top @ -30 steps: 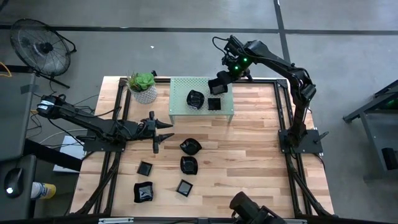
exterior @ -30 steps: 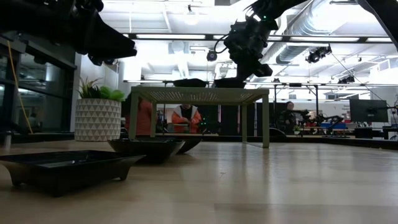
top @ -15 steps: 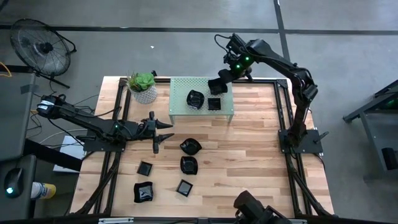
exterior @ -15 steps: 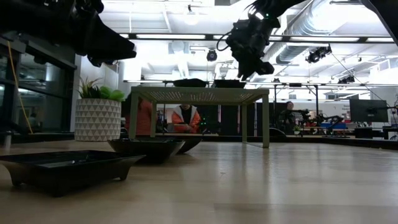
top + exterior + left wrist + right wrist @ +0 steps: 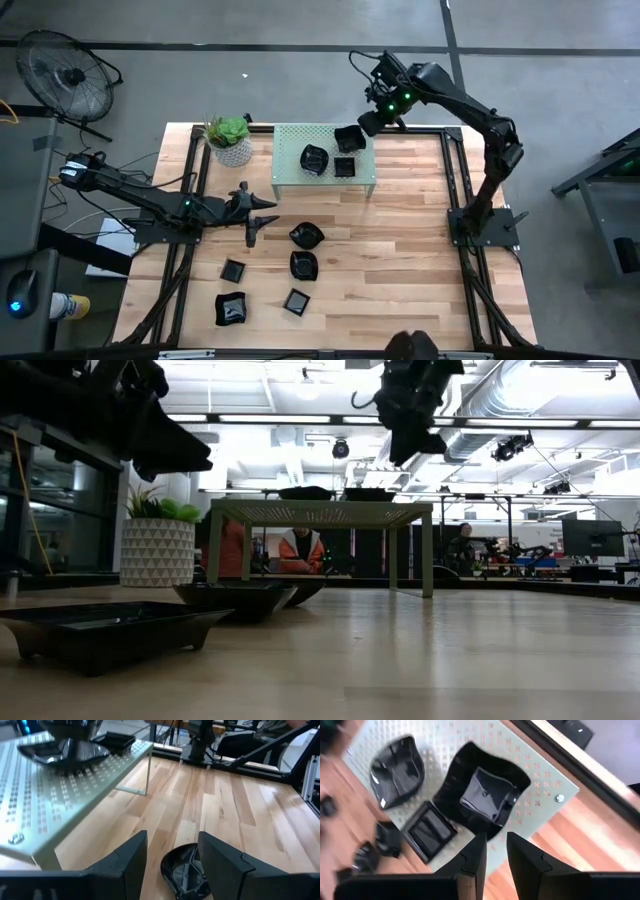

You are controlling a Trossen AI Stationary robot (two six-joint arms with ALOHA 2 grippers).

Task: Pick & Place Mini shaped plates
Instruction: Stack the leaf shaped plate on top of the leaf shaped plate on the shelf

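Observation:
My right gripper (image 5: 495,845) is empty, above a wavy-rimmed black mini plate (image 5: 482,795) on the far right part of a pale green perforated shelf (image 5: 290,175). On that shelf also rest another wavy plate (image 5: 315,158) and a square one (image 5: 343,167). Several more black plates lie on the wooden table, among them a rounded one (image 5: 305,235) and a square one (image 5: 233,270). My left gripper (image 5: 256,220) hovers open at the table's left, level, with the rounded plate (image 5: 185,870) just beyond its fingertips; it touches nothing. My right gripper holds nothing between its two fingers, coming from above and slanting down. The plate below the fingers rests on the shelf with its hollow face up.
A green plant in a white pot (image 5: 232,140) stands at the table's far left corner beside the shelf. The shelf's legs (image 5: 427,555) stand on the table. The table's right half (image 5: 410,240) is bare wood. People sit in the room beyond the table.
My right gripper has risen from just above the shelf top and drifted a little toward the far right, leaving the wavy plate on the shelf. My left gripper has sunk slightly.

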